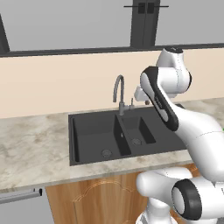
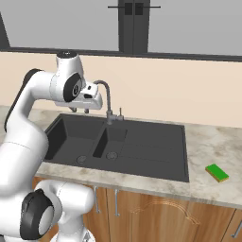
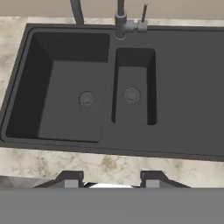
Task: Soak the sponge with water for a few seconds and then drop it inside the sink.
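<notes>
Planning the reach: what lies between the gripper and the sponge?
The sink and bare counter, seen in the right base view; gripper, sponge.

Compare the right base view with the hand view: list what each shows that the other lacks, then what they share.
Right base view alone: the sponge, green top up, lying on the counter to the right of the sink, apart from it; the wooden cabinet doors below; the window above the wall.

Hand view alone: a steep look down into both basins, with both round drains in plain sight, and the gripper with nothing between its jaws.

Both: the dark double-basin sink, the grey faucet behind it, marbled counter. No water runs from the faucet.
</notes>
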